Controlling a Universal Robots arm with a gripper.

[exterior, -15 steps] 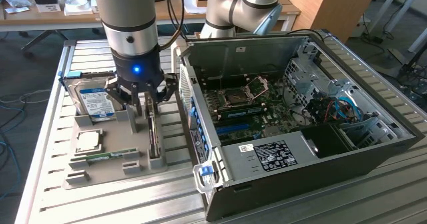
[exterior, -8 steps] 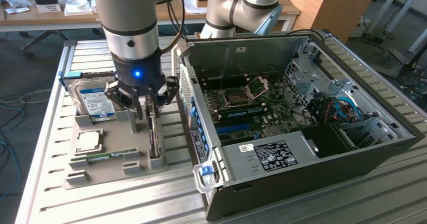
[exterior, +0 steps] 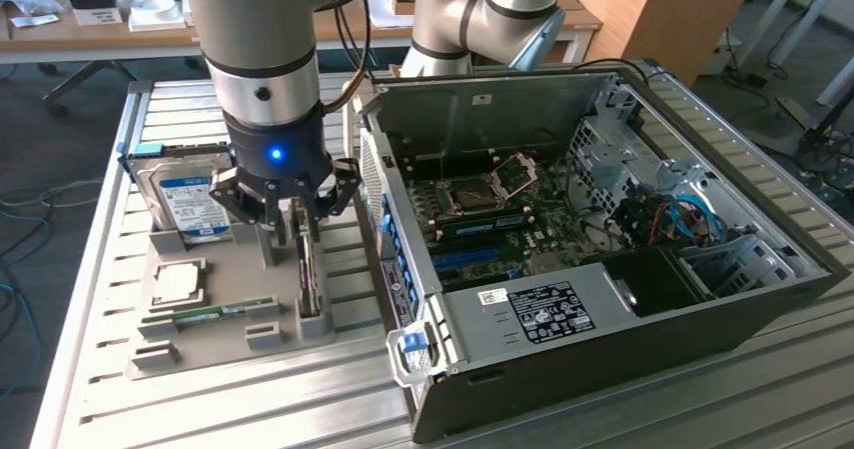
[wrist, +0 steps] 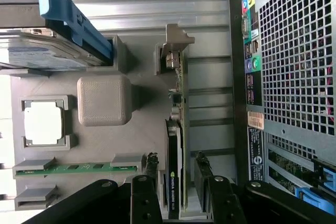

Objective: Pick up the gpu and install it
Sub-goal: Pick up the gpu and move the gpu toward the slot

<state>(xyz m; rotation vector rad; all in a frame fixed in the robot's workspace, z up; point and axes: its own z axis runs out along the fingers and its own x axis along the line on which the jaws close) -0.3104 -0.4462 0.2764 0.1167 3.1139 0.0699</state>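
The gpu (exterior: 310, 281) stands on its edge in a slot of the grey holder tray (exterior: 227, 347), beside the open computer case (exterior: 601, 259). In the wrist view the gpu (wrist: 176, 103) shows its green board, black cooler and silver end bracket. My gripper (exterior: 296, 231) hangs straight down over the card. The gripper (wrist: 177, 170) is open and straddles the cooler end, one of its fingers (wrist: 152, 167) on each side. A small gap shows between each finger and the card.
The tray also holds a hard drive (exterior: 187, 201) with a blue-white label, a processor chip (exterior: 180, 281) and a narrow memory stick (exterior: 214, 315). A raised grey block (wrist: 103, 99) stands near the card. The case's rear wall (wrist: 294, 77) rises close beside the gripper.
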